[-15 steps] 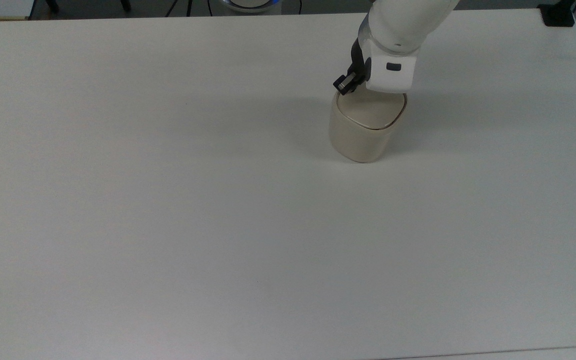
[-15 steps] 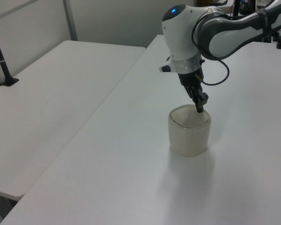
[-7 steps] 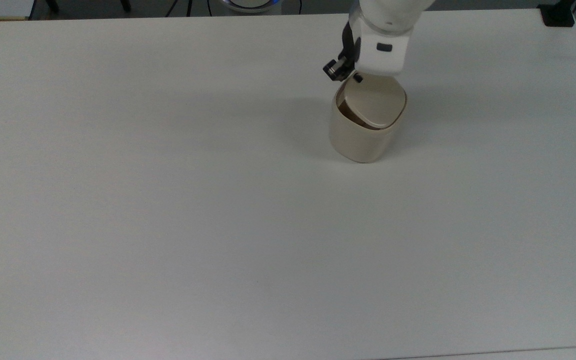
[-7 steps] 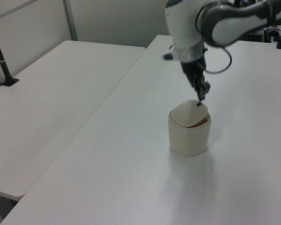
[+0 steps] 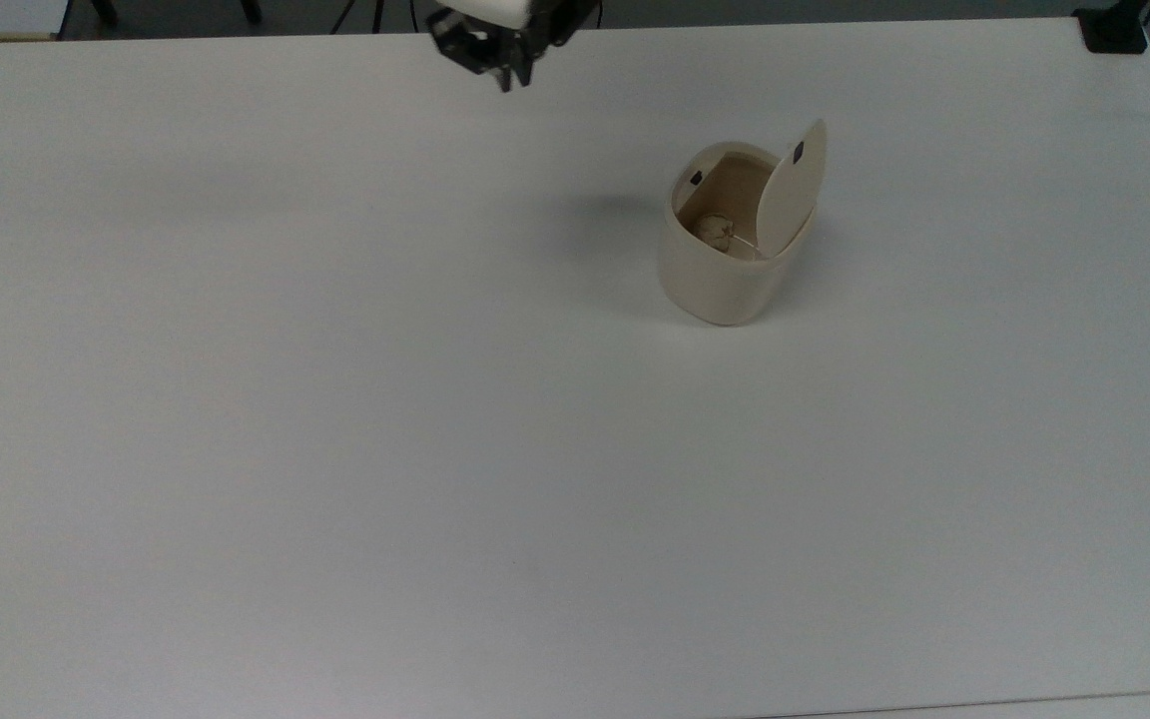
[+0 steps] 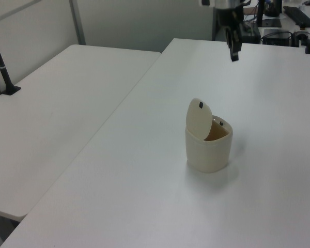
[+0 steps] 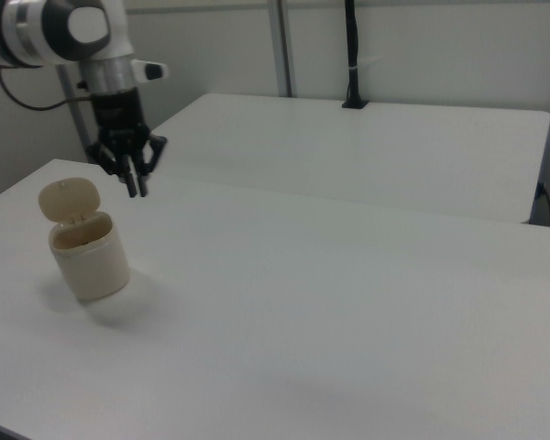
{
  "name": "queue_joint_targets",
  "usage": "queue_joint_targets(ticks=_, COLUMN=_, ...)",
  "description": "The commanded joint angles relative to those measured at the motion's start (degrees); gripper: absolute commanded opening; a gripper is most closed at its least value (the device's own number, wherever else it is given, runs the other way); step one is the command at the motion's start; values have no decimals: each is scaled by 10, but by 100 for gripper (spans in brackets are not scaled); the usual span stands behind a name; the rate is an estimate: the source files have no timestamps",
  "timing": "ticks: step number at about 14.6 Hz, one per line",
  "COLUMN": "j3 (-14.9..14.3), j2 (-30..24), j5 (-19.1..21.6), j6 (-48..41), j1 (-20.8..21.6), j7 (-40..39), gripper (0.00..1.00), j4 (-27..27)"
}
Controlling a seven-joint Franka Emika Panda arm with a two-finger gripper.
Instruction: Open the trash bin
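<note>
Cream plastic, rounded-square in shape, the trash bin [image 5: 725, 262] stands on the white tabletop [image 5: 435, 449] toward the far right corner in the top view, well in from both edges. Its lid [image 5: 791, 188] now stands swung up on its hinge, nearly upright, whereas half a second ago it was only cracked open and one second ago it lay flat and closed. A small crumpled item [image 5: 715, 231] shows inside the opened cavity. The end effector [image 5: 497, 60] has withdrawn from the lid and hangs above the far edge of the tabletop, well apart from the trash bin. It is slightly open and holds nothing. Judged from the raised lid, the opening task appears complete.
</note>
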Motion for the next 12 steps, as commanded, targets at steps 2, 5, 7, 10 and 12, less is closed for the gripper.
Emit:
queue_joint_targets(ticks=2, j3=3, j2=-38, j5=8, j6=3, j1=-96, j7=44, gripper=61, j4=-14)
queue_joint_targets(ticks=5, j3=3, j2=-58, j5=12, j6=6, j1=-128, j7=62, gripper=100, j4=-13)
queue_joint_targets(ticks=7, j3=2, j2=-58, j5=11, j6=31, j1=-132, j7=137, gripper=100, j4=-13)
queue_joint_targets(ticks=10, j3=-3, j2=-58, j5=8, j6=43, j1=-138, j7=160, gripper=100, j4=-13)
queue_joint_targets(ticks=12, j3=-3, j2=-56, j5=11, j6=42, j1=-137, j7=160, gripper=100, j4=-13)
